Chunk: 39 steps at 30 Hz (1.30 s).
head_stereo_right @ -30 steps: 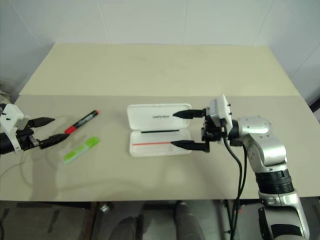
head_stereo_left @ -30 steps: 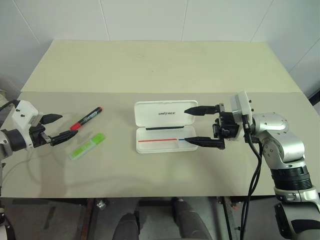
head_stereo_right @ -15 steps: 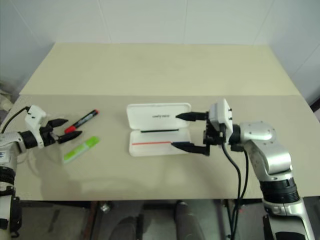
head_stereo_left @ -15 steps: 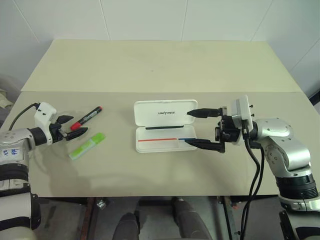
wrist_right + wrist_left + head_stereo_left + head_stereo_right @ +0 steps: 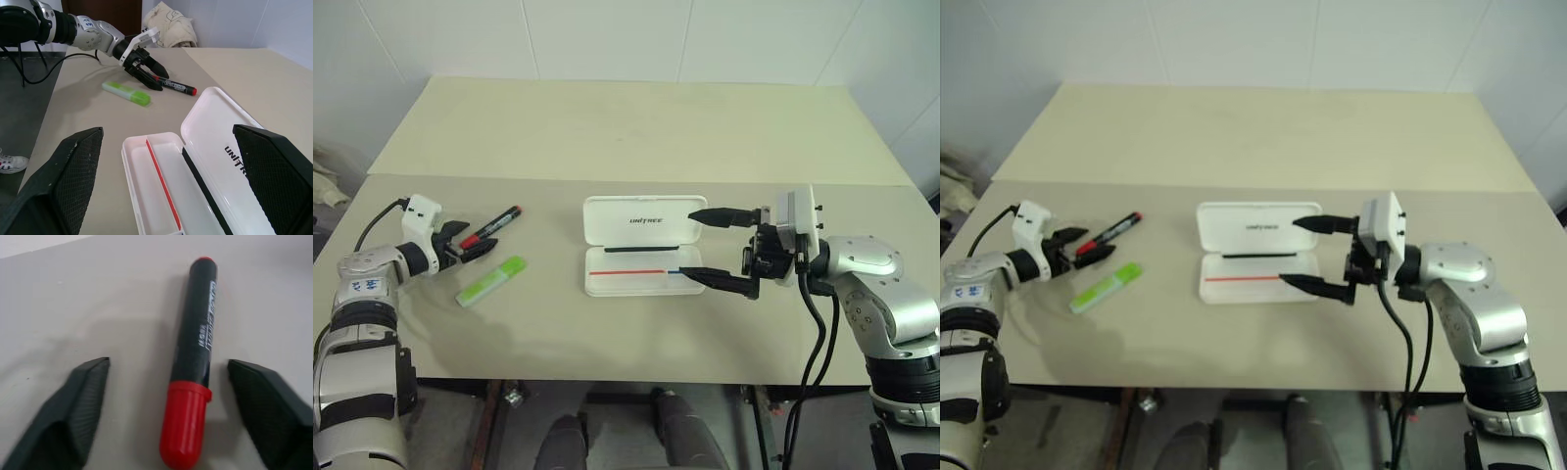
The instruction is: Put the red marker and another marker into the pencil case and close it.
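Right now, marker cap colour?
Red cap on a black barrel; clearest in the left wrist view.

A big pale table [image 5: 636, 127] holds three things. A white pencil case [image 5: 643, 246] lies open near the middle, with its lid flat on the table behind its tray. The tray has thin red, blue and black lines in it. Far off to the left lies a red marker [image 5: 492, 225] with a black body and a red cap. Just in front of the marker lies a light green highlighter [image 5: 491, 281]. The two do not touch.
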Available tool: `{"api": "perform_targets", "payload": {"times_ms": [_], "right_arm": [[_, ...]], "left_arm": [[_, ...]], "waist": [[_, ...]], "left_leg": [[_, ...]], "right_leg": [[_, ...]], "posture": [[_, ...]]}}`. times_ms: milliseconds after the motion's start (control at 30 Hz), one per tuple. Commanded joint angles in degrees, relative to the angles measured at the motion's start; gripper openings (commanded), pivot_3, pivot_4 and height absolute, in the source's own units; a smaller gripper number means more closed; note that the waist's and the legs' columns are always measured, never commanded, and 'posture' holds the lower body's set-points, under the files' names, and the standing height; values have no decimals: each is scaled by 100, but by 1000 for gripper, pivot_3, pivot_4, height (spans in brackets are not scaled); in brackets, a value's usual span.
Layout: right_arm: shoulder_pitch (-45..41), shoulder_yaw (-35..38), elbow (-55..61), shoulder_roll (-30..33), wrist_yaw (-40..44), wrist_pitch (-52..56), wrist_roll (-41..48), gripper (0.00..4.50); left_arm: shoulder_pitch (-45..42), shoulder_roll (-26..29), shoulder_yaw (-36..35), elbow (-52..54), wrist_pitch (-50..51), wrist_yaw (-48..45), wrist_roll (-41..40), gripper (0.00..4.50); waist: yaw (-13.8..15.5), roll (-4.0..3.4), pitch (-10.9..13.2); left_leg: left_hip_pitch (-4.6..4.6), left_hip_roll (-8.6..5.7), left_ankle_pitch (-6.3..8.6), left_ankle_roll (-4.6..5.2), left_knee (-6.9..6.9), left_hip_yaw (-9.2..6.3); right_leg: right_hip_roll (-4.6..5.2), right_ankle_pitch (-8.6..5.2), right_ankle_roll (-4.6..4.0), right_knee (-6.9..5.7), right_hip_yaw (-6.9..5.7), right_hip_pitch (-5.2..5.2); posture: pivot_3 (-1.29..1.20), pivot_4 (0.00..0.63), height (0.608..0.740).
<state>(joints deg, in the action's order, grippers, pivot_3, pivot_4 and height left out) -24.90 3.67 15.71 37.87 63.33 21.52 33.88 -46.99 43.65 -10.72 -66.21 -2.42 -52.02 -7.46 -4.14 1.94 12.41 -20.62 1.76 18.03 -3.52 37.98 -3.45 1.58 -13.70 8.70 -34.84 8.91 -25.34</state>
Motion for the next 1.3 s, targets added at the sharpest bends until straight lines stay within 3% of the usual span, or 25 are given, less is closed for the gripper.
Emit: {"api": "perform_targets", "payload": {"times_ms": [33,267,433,633,867,1000,1133,1300], "right_arm": [[23,223,270,106,-72,17,148,4500],[24,254,289,128,-111,14,153,4500],[-25,202,230,86,-117,-33,115,4500],[-65,225,-52,79,41,-110,146,4500],[-176,297,-268,98,189,-177,149,4500],[-177,344,-258,112,190,-164,159,4500],[-2,321,-254,179,255,-288,36,4500],[147,409,-300,249,192,-343,-56,4500]], "left_arm": [[-119,-99,3,-118,100,-178,-10,2870],[-134,-147,49,-110,252,-368,39,656],[-6,-124,6,-17,195,-88,56,652],[337,-118,-131,895,255,-678,-320,652],[1075,119,-267,2782,799,-1246,-767,652],[1531,284,-345,4422,1436,-1737,-1391,652],[1681,255,1,5841,2168,-1993,-1837,652],[1682,134,374,6596,2507,-2042,-1983,652]], "waist": [[21,0,0],[82,0,0],[86,0,0],[80,0,0],[76,1,0],[71,1,0],[95,0,0],[69,0,0]], "left_leg": [[0,0,0,0,1,0],[-1,0,0,0,0,1],[1,0,0,0,0,0],[3,0,0,1,0,2],[-2,3,0,0,-2,0],[-2,3,0,0,-2,1],[-4,3,0,0,-2,-1],[-4,2,0,0,0,1]], "right_leg": [[0,0,0,0,0,0],[0,0,0,5,0,0],[0,0,0,2,0,0],[-1,0,-1,-4,1,0],[-1,0,-1,3,0,-2],[0,0,-1,3,2,-2],[0,-1,-2,6,0,-2],[-1,0,-1,12,3,0]], "posture": [[0,150,740],[0,150,740],[0,150,740],[0,150,740],[0,150,740],[0,150,740],[0,150,740],[0,150,740]]}}
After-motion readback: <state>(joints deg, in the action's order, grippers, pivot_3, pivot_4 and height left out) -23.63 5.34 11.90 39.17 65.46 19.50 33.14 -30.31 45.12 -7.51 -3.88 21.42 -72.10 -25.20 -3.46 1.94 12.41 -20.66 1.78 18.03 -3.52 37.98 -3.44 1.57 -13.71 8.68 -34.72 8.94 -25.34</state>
